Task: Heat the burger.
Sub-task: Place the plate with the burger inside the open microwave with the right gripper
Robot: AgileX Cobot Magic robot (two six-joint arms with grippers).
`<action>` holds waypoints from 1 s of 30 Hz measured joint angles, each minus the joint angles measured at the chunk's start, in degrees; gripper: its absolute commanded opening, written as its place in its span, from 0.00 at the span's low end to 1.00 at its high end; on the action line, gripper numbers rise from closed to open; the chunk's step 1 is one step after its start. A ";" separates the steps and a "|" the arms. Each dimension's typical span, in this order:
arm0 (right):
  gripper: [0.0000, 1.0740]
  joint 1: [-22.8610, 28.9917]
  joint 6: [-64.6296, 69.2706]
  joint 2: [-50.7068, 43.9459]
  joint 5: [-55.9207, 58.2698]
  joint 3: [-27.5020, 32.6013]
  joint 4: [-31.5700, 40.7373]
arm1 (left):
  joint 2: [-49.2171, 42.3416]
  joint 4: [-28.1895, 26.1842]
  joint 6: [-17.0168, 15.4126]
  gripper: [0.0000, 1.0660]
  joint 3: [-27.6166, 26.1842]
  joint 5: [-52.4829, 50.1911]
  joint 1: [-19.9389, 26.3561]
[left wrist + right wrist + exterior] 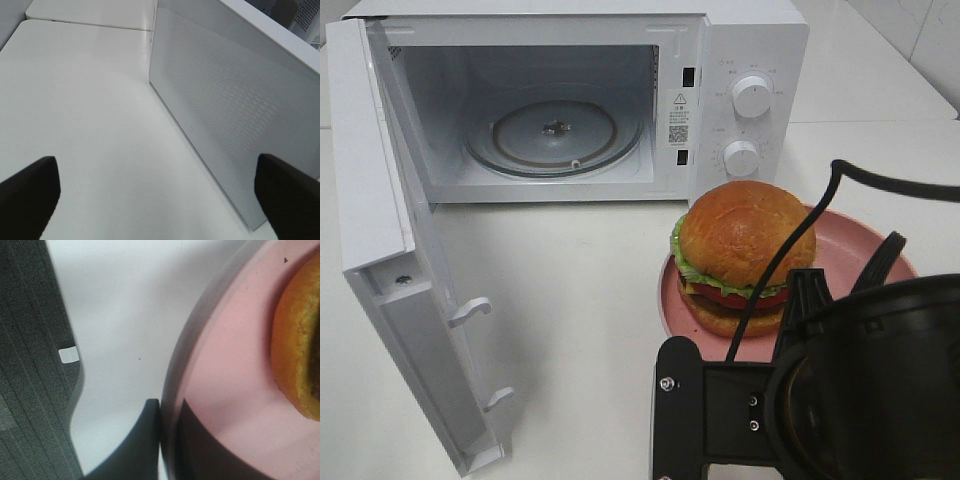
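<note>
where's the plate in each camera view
Exterior high: plate at right of centre, in front of the microwave, partly hidden by the arm.
Left wrist: not in it.
Right wrist: plate fills much of the picture, its rim pinched in the right gripper.
Shared landmark: the burger on the plate.

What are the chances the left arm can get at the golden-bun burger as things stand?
Probably not directly: the open left tool faces the white microwave's swung-open mesh door, which seems to stand between it and the burger.
</note>
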 measured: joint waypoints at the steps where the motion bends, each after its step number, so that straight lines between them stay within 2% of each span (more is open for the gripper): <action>1: 0.00 0.00 0.00 0.00 0.00 0.00 0.00 | 0.00 0.00 0.00 0.92 0.00 0.00 0.00; 17: 0.00 -0.29 -6.59 0.00 -7.16 0.00 -3.27 | 0.00 0.00 0.00 0.92 0.00 0.00 0.00; 30: 0.00 -10.71 -24.18 0.00 -14.38 0.00 -3.44 | 0.00 0.00 0.00 0.92 0.00 0.00 0.00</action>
